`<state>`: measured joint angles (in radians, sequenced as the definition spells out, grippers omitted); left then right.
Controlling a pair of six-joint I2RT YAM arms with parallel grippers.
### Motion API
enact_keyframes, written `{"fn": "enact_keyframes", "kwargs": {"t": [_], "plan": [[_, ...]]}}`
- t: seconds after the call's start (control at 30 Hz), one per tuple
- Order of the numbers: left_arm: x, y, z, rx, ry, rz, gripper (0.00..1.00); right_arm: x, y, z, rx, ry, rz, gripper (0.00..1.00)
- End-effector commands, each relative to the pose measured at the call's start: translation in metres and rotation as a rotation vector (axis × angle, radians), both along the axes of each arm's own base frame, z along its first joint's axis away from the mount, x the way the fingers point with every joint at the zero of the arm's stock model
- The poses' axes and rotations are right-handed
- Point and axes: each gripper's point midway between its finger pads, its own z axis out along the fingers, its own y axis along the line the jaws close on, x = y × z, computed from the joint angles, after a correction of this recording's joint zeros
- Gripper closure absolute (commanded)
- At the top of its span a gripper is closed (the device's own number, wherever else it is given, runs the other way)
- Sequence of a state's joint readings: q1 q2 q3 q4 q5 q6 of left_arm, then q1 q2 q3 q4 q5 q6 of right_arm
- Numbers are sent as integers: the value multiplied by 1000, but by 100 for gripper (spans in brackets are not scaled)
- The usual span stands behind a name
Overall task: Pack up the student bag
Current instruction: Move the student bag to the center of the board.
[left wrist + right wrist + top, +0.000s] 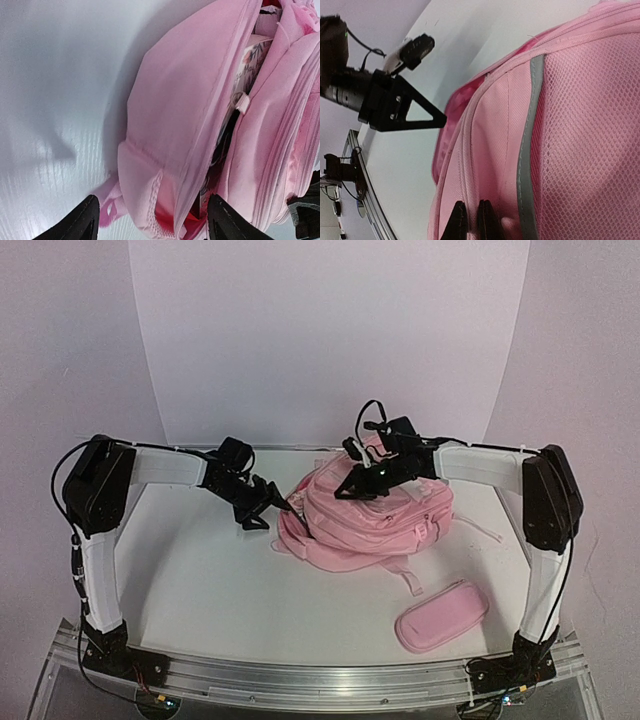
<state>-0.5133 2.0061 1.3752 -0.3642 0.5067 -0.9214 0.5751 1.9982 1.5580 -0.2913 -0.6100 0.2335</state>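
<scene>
While the left end effector point(272, 512) hovers low over the white tabletop point(200, 585) with its two black fingers spread wide apart and gripping nothing, the large pink fabric backpack point(385, 525) lies just to its right, near the middle of the tabletop towards the far edge. The backpack lies flat with its long axis running roughly left to right. Its top end, which carries a small fabric loop, points left at the spread fingers. The main zip there gapes open, and the left wrist view shows a floral-printed sheet or booklet point(254, 62) inside the compartment, along with something dark that cannot be made out. Shoulder straps trail off the near side. The right end effector point(471, 222) sits on top of the backpack, beside a grey reflective stripe point(530, 150) and a mesh panel. Its fingers are drawn nearly together, and whether they pinch fabric cannot be told. Farther right and nearer, well apart from the backpack, lies a small oblong pink pencil case point(441, 616).
</scene>
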Motion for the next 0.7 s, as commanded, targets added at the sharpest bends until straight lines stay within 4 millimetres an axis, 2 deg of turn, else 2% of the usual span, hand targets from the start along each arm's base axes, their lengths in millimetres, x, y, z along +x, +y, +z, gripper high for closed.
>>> {"fn": "enact_keyframes", "kwargs": {"t": [0.0, 0.07, 0.17, 0.23, 0.3, 0.37, 0.4, 0.53, 0.6, 0.67], "plan": [[17, -24, 16, -65, -86, -84, 18, 5, -19, 37, -23, -88, 0, 100], [21, -32, 7, -72, -56, -100, 20, 16, -21, 54, 6, -107, -22, 100], [19, -49, -2, -76, -19, -142, 36, 33, -28, 84, 58, -129, -68, 100], [14, -65, 6, -109, -28, -194, 51, 44, -36, 103, 90, -138, -106, 100], [9, -86, 26, -166, -64, -252, 72, 53, -46, 123, 116, -159, -139, 100], [7, -106, 58, -236, -134, -306, 94, 61, -60, 142, 136, -187, -174, 100], [8, -115, 76, -270, -179, -326, 99, 65, -68, 153, 147, -201, -193, 100], [20, -145, 158, -413, -374, -386, 100, 77, -100, 202, 202, -278, -250, 100], [27, -158, 199, -475, -481, -408, 100, 79, -113, 235, 228, -349, -266, 100], [34, -169, 230, -533, -558, -419, 100, 78, -124, 272, 253, -435, -277, 100]]}}
